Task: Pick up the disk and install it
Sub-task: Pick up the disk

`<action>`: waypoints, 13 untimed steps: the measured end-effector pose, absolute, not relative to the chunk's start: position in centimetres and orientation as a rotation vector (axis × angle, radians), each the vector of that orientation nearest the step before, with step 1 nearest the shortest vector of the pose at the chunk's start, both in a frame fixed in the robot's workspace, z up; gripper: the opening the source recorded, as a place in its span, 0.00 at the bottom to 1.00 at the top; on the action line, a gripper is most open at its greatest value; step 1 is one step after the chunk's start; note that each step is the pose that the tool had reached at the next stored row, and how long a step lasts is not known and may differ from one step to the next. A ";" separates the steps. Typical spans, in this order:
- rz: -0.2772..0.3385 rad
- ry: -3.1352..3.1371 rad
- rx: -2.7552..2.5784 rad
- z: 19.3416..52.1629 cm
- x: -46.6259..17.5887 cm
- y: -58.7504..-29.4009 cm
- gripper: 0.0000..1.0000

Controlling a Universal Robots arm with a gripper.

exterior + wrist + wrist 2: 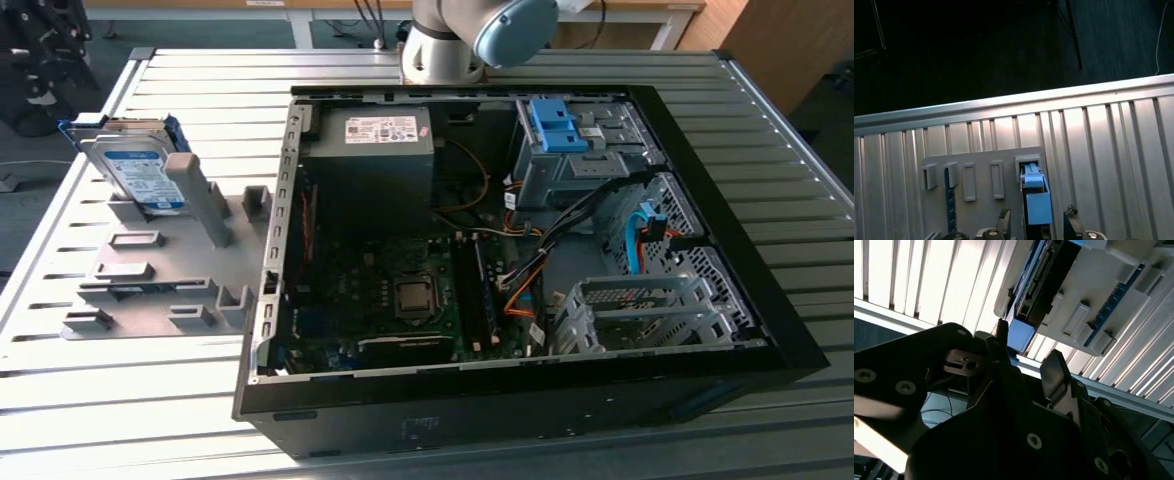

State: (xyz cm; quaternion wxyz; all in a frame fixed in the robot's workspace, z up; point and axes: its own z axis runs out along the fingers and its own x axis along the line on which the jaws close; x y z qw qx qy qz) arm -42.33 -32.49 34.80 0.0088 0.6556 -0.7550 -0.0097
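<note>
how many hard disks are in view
1 clearly: the disk stands upright in the grey fixture at the exterior view's left, beside the computer case. A second may be hidden behind it or in the case's bays.

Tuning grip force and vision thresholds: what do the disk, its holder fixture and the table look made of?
The disk: silver metal body with dull sheen, white-and-blue label likely paper. The carrier rail: matte blue, looks plastic. The fixture: uniform matte grey with moulded-looking slots, probably plastic, though painted metal is possible. The table: ribbed silvery slats with bright reflections, likely aluminium.
</note>
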 end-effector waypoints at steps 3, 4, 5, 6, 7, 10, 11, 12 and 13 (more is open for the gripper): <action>-0.030 -2.305 2.108 34.3 -42.3 -32.5 0.53; -0.030 -2.294 2.120 34.1 -42.4 -32.5 0.53; -0.029 -2.292 2.122 33.9 -42.6 -32.5 0.53; -0.028 -2.292 2.123 33.7 -42.7 -32.5 0.53; -0.027 -2.292 2.123 33.5 -42.9 -32.5 0.53; -0.024 -2.294 2.125 33.1 -43.1 -32.5 0.53; -0.024 -2.294 2.125 33.0 -43.1 -32.5 0.53; -0.024 -2.294 2.125 32.9 -43.1 -32.4 0.53; -0.024 -2.294 2.125 32.8 -43.1 -32.4 0.53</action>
